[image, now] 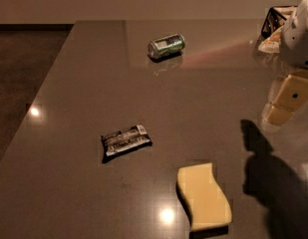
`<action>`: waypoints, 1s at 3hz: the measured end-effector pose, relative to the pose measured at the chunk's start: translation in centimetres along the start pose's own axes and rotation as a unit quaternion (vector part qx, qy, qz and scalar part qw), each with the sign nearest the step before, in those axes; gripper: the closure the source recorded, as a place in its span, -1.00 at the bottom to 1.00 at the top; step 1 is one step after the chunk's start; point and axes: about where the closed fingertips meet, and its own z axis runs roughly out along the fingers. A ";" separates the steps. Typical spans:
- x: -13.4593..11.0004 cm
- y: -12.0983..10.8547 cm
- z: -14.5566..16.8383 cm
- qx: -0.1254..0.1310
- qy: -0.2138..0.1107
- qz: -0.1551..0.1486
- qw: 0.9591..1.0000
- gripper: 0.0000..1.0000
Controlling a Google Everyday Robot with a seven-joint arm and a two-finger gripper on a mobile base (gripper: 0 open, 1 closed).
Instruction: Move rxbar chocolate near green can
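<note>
The rxbar chocolate (125, 139), a flat bar in a black wrapper with a silver printed label, lies on the dark table left of the middle. The green can (166, 46) lies on its side at the far middle of the table, its shiny silver end facing left. The bar is well in front of the can and a little to its left. My gripper (287, 102) hangs from the white arm (300, 29) at the right edge, above the table, far right of both the bar and the can. It holds nothing that I can see.
A pale yellow wavy sponge (203, 197) lies near the front, right of the bar. A dark wire holder with items (274, 25) stands at the far right behind the arm. The table's left edge (39, 91) slants down to a dark floor. The arm's shadow (265, 171) falls at the front right.
</note>
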 end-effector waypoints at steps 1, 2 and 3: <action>0.0 0.0 0.0 0.000 0.000 0.000 1.000 -1.00; -1.6 -0.3 0.4 -0.012 -0.004 -0.014 1.000 -1.00; -6.2 0.7 1.8 -0.034 -0.027 -0.062 0.997 -1.00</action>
